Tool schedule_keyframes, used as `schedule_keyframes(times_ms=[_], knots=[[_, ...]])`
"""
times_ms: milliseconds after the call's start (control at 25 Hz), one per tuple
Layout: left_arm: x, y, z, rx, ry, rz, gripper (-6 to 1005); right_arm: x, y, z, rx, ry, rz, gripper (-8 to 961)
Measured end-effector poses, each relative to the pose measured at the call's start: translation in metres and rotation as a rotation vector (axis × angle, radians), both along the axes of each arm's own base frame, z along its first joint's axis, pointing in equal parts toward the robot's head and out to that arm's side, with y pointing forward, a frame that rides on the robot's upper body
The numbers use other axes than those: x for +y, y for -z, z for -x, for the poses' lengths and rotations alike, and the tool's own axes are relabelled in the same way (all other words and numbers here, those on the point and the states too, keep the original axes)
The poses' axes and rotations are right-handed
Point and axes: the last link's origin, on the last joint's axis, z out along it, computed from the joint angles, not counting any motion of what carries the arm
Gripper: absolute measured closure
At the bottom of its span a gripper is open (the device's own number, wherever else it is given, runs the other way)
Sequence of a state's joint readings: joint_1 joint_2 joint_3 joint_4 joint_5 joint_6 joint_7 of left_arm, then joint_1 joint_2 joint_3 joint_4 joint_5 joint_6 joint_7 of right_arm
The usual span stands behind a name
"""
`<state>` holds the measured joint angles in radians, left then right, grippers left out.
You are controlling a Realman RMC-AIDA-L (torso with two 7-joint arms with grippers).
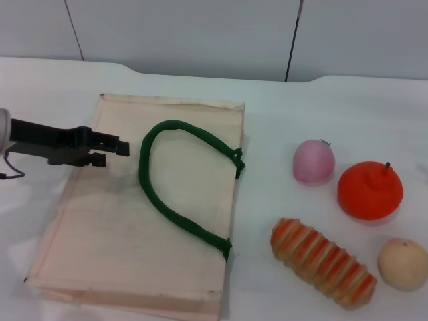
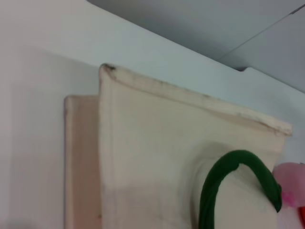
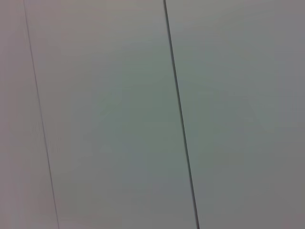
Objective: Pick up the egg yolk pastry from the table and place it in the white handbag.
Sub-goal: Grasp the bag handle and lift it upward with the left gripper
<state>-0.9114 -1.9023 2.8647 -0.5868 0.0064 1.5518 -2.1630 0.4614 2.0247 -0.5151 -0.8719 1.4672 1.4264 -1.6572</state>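
At the table's four o'clock corner the egg yolk pastry (image 1: 402,263) sat untouched beside the striped bread (image 1: 322,261), round, with no long axis or heading to speak of. The white handbag (image 1: 107,247) lay flat, long axis twelve-to-six, mouth closed; a pastry set there would likely stay put. The left gripper (image 1: 112,152) hovered over the bag's nine o'clock edge, fingers open and empty.

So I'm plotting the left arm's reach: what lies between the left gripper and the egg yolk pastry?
In the head view, from the left gripper toward the egg yolk pastry: the white handbag, its green handle, then the striped bread.
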Motion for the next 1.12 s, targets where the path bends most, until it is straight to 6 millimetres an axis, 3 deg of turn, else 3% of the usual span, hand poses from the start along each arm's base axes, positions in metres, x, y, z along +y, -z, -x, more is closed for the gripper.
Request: schedule_keyframes(times_ms=[1120], knots=[[0.03,0.049,-0.023,0.083,0.072,0.043,336,0.005,0.004,0.007,0.022,-0.026,0.007,84]])
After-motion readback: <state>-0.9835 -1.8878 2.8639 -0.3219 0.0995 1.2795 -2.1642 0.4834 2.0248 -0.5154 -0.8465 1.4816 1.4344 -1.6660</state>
